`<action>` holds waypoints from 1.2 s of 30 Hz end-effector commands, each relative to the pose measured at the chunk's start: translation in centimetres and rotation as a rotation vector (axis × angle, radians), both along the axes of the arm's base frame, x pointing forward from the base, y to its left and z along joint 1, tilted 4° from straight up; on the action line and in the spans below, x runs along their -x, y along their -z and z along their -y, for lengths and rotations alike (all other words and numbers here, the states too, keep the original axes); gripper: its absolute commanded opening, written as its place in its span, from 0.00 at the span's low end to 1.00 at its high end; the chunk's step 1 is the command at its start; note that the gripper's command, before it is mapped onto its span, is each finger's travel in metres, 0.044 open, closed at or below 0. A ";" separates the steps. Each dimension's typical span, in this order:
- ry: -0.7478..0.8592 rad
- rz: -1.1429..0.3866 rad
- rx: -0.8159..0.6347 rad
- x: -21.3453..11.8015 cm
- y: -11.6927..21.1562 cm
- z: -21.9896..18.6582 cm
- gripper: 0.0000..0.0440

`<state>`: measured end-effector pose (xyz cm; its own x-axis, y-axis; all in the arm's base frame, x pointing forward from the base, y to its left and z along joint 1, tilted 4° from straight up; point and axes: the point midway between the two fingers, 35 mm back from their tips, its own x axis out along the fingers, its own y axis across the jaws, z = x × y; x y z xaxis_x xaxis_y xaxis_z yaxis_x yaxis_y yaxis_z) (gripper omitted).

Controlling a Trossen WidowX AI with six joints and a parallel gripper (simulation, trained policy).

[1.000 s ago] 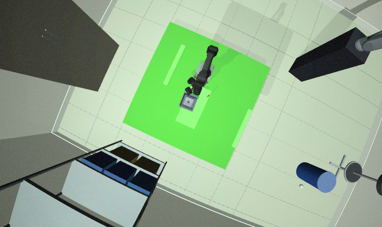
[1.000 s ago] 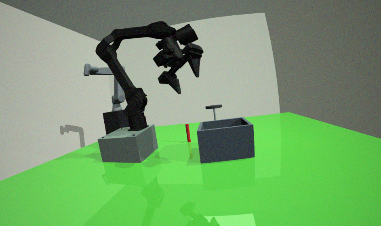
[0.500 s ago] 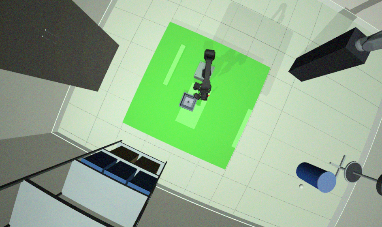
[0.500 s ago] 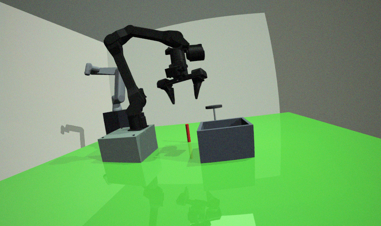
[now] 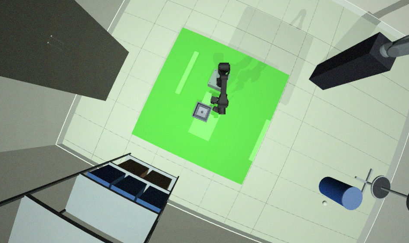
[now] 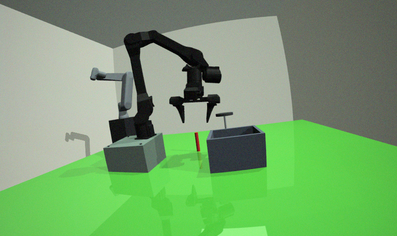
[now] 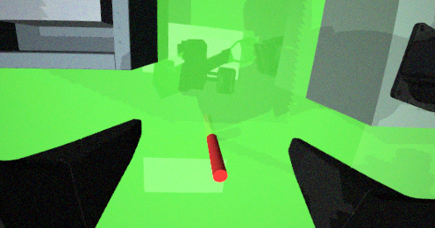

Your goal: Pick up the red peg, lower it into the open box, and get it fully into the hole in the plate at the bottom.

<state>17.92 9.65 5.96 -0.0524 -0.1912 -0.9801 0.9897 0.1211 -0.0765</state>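
Hand (image 5: 214, 104) (image 6: 195, 122) (image 7: 218, 136) was spread wide, nothing between the fingers. It pointed down, fingertips above the top of the red peg (image 6: 197, 142) (image 7: 217, 158), clear of it. In the wrist view the peg showed in the gap between the two fingers, nearer neither one by much.

Peg stood on end on the green table (image 5: 169, 120) (image 6: 311, 175) (image 7: 44, 96), outside the box, between the box (image 5: 208, 113) (image 6: 238, 155) (image 7: 121, 26) and the base block (image 5: 212, 83) (image 6: 126, 159) (image 7: 346, 57) in the exterior view. Touching neither. Top view didn't show the peg.

Box sat open side up on the table. Pale plate (image 5: 199, 115) (image 7: 48, 0) lay at its bottom, hole (image 5: 201, 112) in the middle, no peg in it. Wrist view only caught part of the box and plate at a corner.

Arm (image 5: 223, 87) (image 6: 138, 73) rose from the base block, bent over at the top and came down to the hand. Hand wasn't touching the box either.
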 end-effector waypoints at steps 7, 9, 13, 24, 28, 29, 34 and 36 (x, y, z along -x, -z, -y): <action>-0.057 -0.026 -0.035 0.2 3.9 -1.6 1.00; -0.072 -0.021 -0.046 0.2 4.7 -2.0 1.00; -0.103 -0.008 -0.066 0.3 6.2 -2.6 1.00; -0.193 -0.012 -0.101 1.6 9.1 -3.6 0.85; -0.210 -0.035 -0.109 2.1 9.7 -3.7 0.65; -0.214 -0.042 -0.113 2.1 9.8 -3.7 0.60; -0.243 -0.074 -0.139 2.2 10.0 -4.1 0.31; -0.251 -0.087 -0.150 2.3 10.1 -4.2 0.19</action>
